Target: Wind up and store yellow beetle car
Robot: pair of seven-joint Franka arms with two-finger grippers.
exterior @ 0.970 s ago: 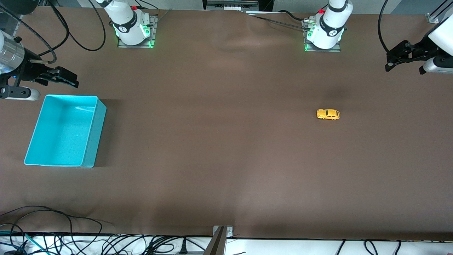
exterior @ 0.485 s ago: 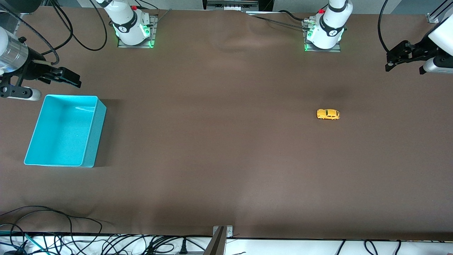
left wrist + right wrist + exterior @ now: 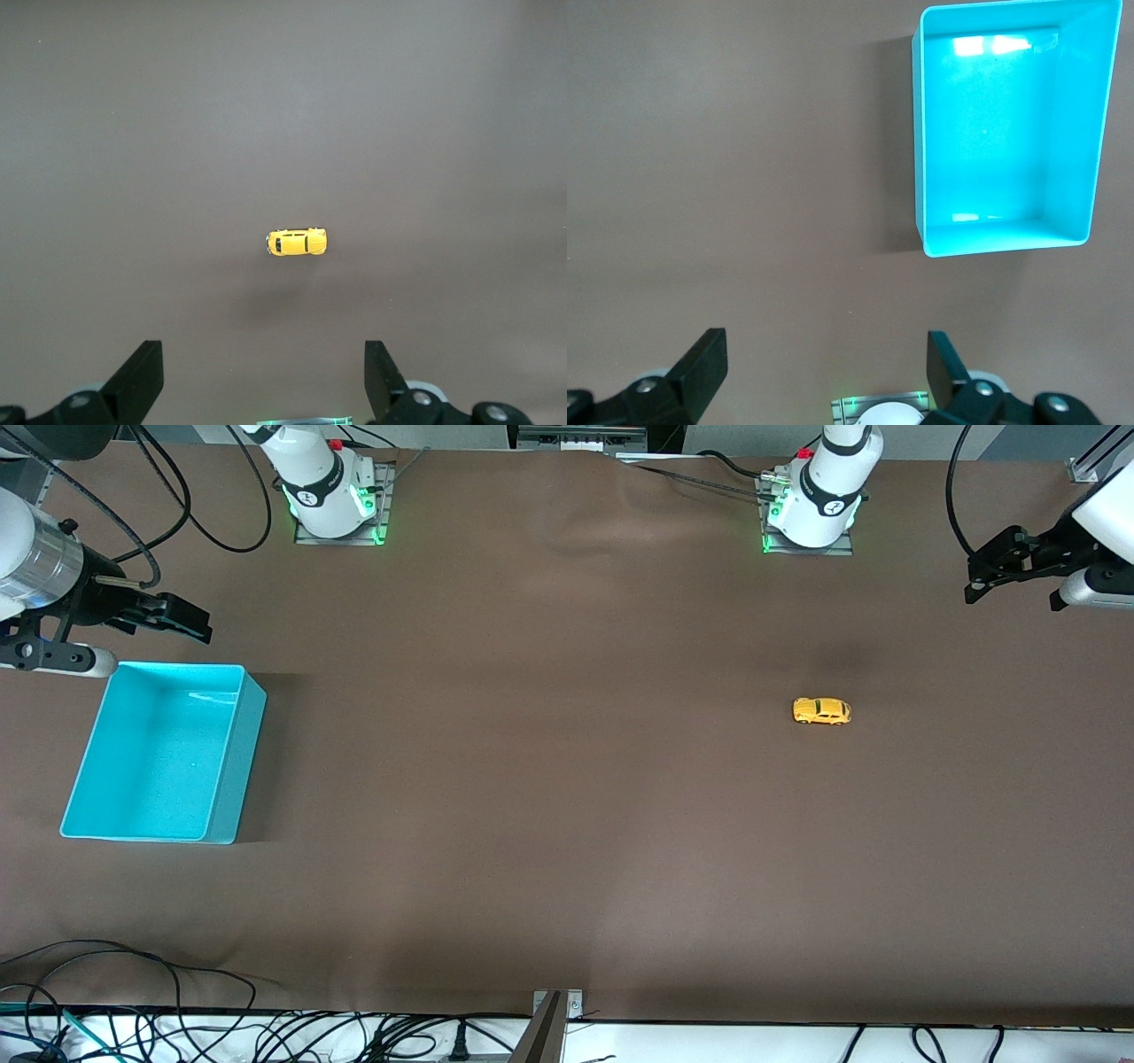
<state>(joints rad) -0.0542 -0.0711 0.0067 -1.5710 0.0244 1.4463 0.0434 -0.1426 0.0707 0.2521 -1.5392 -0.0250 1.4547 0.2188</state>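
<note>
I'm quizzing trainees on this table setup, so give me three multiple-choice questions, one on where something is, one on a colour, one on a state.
1. Where is the toy car?
A. in the bin
B. on the bare table, toward the left arm's end
C. in a gripper

2. What colour is the bin?
A. red
B. white
C. turquoise

3. How is the left gripper?
A. open, empty
B. shut on the car
C. shut on the bin

B: the car sits alone on the brown cover.
C: its walls are turquoise.
A: its fingers stand wide apart above the car.
</note>
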